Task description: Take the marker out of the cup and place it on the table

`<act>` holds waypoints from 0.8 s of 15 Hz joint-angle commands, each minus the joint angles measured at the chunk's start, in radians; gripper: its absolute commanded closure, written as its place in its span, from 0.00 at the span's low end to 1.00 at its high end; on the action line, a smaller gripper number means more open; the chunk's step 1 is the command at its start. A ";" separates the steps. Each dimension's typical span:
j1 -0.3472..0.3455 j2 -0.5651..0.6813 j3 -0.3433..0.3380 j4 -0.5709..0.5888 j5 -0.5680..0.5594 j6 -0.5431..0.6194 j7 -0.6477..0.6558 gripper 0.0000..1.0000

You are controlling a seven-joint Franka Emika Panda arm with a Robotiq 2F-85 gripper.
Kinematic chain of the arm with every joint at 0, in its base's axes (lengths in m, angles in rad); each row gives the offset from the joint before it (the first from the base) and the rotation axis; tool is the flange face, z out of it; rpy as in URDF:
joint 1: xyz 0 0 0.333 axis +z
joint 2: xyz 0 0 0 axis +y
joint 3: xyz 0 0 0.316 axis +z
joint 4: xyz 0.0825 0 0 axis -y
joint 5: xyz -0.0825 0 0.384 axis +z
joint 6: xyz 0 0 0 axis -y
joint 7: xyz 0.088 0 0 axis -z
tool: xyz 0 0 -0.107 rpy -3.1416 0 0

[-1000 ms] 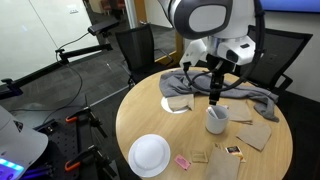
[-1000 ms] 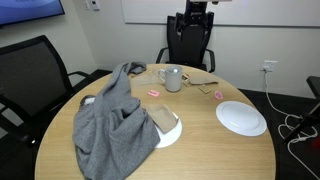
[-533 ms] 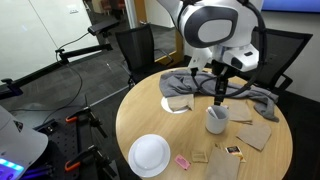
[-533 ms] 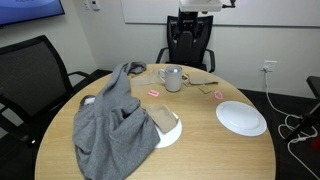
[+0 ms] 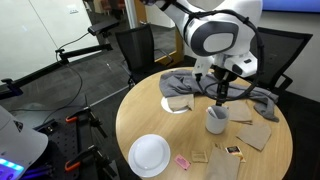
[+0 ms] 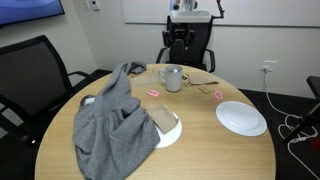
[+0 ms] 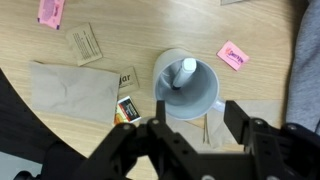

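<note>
The white-grey cup (image 7: pixel 186 85) stands upright on the tan round table (image 7: pixel 130 25). The marker (image 7: pixel 186 70) stands inside it, its light end up and its light body in view. In the wrist view my gripper (image 7: pixel 200 125) is open and empty, its two black fingers hanging over the cup's near rim. In an exterior view my gripper (image 5: pixel 221 93) hovers just above the cup (image 5: pixel 215 120). The cup also shows in an exterior view (image 6: pixel 173 78), where my gripper shows near the top edge.
A flat white plate (image 5: pixel 149 154) lies near the table's edge. A grey cloth (image 6: pixel 115 120) covers part of the table (image 6: pixel 200 140). Brown napkins (image 7: pixel 70 90), a pink packet (image 7: pixel 233 54) and small sachets lie around the cup. Black chairs stand around the table.
The arm has shifted down and sideways over the cup. The marker stays in the cup and the gripper is closing.
</note>
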 commanded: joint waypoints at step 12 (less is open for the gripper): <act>-0.007 0.119 0.013 0.121 0.033 -0.135 -0.018 0.44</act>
